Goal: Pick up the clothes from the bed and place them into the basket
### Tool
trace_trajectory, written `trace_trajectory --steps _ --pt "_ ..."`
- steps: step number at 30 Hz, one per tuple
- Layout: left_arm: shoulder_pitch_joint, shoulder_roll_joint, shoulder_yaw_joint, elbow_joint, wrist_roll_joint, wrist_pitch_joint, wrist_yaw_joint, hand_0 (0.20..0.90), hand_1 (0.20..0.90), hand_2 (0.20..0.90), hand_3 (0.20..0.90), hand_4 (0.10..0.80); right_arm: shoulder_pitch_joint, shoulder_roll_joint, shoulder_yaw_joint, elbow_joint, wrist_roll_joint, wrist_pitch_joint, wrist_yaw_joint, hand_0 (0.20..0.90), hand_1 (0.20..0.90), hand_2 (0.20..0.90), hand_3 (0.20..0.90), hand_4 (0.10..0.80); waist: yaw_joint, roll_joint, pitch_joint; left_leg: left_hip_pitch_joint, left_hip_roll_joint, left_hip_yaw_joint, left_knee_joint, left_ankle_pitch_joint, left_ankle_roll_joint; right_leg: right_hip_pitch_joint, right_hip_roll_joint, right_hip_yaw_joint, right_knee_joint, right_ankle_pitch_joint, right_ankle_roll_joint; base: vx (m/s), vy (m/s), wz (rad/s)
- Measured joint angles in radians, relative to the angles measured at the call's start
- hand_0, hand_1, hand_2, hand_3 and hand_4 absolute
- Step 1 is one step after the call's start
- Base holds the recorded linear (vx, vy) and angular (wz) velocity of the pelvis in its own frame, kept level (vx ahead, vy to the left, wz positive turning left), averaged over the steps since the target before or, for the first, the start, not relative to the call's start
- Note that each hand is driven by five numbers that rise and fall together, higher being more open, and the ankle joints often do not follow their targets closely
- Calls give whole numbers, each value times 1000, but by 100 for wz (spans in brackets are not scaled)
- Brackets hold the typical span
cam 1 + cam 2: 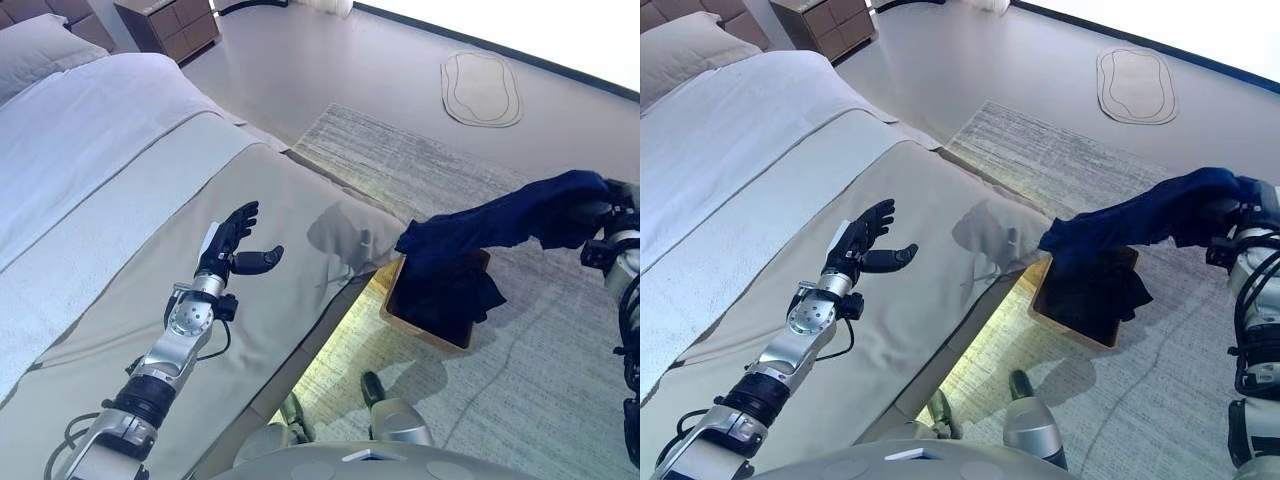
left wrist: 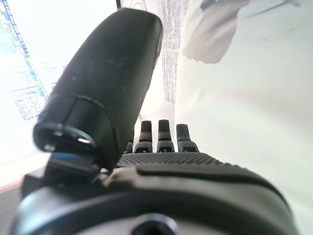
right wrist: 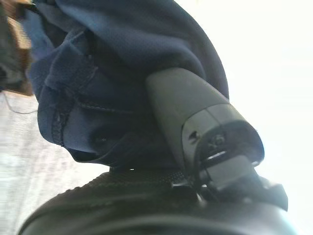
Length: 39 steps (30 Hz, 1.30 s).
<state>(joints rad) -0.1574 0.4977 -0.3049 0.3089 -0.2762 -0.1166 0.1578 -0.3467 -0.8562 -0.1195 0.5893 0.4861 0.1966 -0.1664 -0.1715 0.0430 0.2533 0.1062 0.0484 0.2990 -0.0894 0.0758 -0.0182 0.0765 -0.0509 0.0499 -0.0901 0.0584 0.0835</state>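
Observation:
My right hand [image 1: 598,222] is shut on a dark navy garment [image 1: 500,222] and holds it in the air over the floor beside the bed. The cloth hangs down and to the left, its free end over a wooden basket [image 1: 425,328] that holds dark clothes [image 1: 448,290]. In the right wrist view the thumb [image 3: 195,117] presses into the navy cloth [image 3: 98,73]. My left hand [image 1: 232,245] is open and empty, hovering above the beige cover of the bed [image 1: 120,200].
The basket stands on a grey rug [image 1: 430,170] close to the bed's corner. A wooden nightstand [image 1: 170,25] stands at the far wall, a pillow [image 1: 35,50] at the bed's head. A small oval mat [image 1: 482,88] lies on the floor beyond the rug.

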Motion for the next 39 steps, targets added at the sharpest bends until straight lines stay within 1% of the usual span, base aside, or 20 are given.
trace_trajectory --steps 5,8,12,15,19,20,21,22,24,29,39 --pt "4 0 -4 -1 0 16 -8 900 900 900 900 800 25 32 2 14 -20 22 -5 300 300 300 200 100 0 25 -15 -21 -2 1 0 0 0 -21 -2 -1 0 0 0 -31 -64 1" --pt "8 0 -5 -1 0 25 -8 900 900 900 900 800 26 54 8 46 -45 22 -11 300 300 300 200 100 0 30 -17 -24 0 3 0 1 0 -24 -3 -3 0 0 0 -7 -53 0" --pt "15 0 -7 -1 0 26 -8 900 900 900 900 800 27 58 9 70 -46 22 -31 300 300 300 200 100 1 41 -19 -35 -1 5 0 1 -1 -35 -5 -3 0 0 0 -22 -33 -1" --pt "22 0 -9 -1 0 26 -8 900 900 900 900 800 27 58 9 79 -46 22 -46 300 300 300 200 100 1 57 -18 -36 -1 5 0 1 -1 -36 -6 -4 0 0 0 -21 -16 0" --pt "22 -1 -13 -9 0 27 -8 900 900 900 900 800 23 57 10 79 -50 21 -44 300 300 300 200 100 2 99 -15 -54 1 5 0 3 -3 -55 -8 -6 0 0 0 -61 -18 1" --pt "22 -3 -14 -10 0 27 -8 900 900 900 900 800 23 57 12 82 -58 22 -42 364 364 364 274 174 2 108 -15 -59 1 4 0 3 -3 -59 -8 -8 0 0 0 -53 -2 1" --pt "21 -7 -14 -10 0 27 -7 900 900 900 900 800 22 57 16 87 -61 22 -41 441 441 441 365 265 3 118 -16 -66 1 4 0 4 -4 -66 -8 -8 0 0 0 -43 0 1" --pt "21 -9 -14 -13 0 27 -7 900 900 900 900 800 21 57 20 92 -64 22 -40 900 900 900 900 800 3 126 -13 -69 1 4 0 5 -4 -69 -8 -8 0 0 0 0 0 0" --pt "21 -16 -16 -15 0 27 -7 900 900 900 900 800 17 57 29 130 -67 22 -37 900 900 900 900 800 5 141 -8 -69 1 4 0 5 -5 -69 -8 -8 0 0 0 0 0 0" --pt "21 -16 -16 -21 0 27 -6 900 900 900 900 800 16 57 49 196 -66 22 -31 900 900 900 900 800 6 156 5 -69 2 4 0 5 -5 -69 -8 -10 0 0 0 -7 -3 0" --pt "19 -17 -16 -21 0 27 -6 900 900 900 900 800 -9 56 48 220 -67 21 -33 900 900 900 900 800 14 153 12 -68 2 1 0 5 -5 -67 -7 -15 0 0 0 0 0 0"
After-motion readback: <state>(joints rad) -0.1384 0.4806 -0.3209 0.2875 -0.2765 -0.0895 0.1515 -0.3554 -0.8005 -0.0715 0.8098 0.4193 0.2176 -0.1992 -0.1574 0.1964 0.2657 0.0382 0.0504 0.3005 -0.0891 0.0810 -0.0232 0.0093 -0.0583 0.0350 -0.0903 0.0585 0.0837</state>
